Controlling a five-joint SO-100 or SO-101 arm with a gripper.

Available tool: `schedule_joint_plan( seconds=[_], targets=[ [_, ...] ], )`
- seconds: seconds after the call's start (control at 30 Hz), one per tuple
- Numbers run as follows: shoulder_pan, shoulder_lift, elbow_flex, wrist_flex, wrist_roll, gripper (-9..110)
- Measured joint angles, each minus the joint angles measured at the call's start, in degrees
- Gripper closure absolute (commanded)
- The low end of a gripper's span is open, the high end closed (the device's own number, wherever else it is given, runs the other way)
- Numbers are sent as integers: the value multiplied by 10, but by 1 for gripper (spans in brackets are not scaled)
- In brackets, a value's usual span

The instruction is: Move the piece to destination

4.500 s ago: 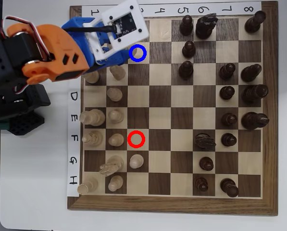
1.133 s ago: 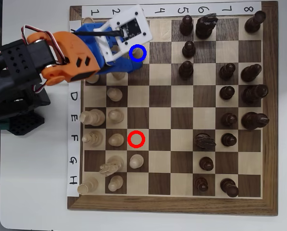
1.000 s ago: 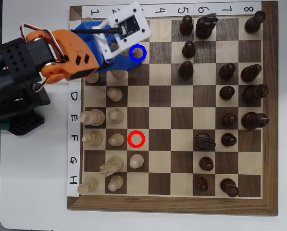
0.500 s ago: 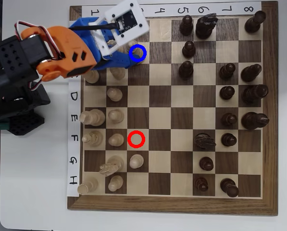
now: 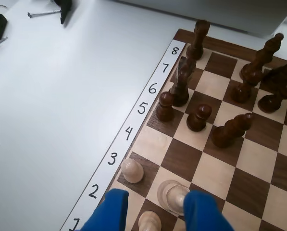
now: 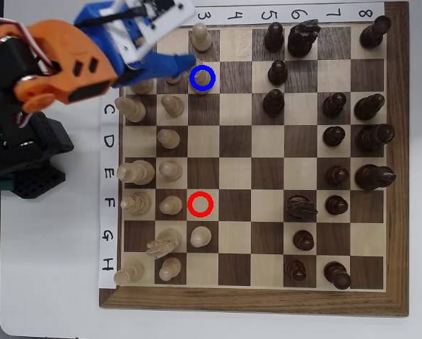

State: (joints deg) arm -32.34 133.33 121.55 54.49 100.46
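The pawn (image 6: 203, 78) stands upright inside the blue ring on the light square (image 6: 214, 65). It is seen almost end-on, so its long axis is vertical. In the wrist view the pawn (image 5: 175, 195) lies between the two blue fingers, just beside the one on that view's right. The jaws are spread apart and grip nothing. Another pale piece (image 6: 201, 35) stands at 12 o'clock from the pawn. The placing looks done. I judge that any pull-away must keep that near finger off the pawn.
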Motion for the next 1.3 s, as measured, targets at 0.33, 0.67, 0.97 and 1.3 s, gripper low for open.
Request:
schedule_joint_plan(
  seconds=[0.33, 0.67, 0.97, 1.3],
  targets=[
    [0, 1, -163, 97, -33, 101],
    [89, 1, -241, 109, -199, 101],
    [241, 1, -241, 104, -367, 101],
    [437, 6, -226, 63, -502, 101]
  ],
)
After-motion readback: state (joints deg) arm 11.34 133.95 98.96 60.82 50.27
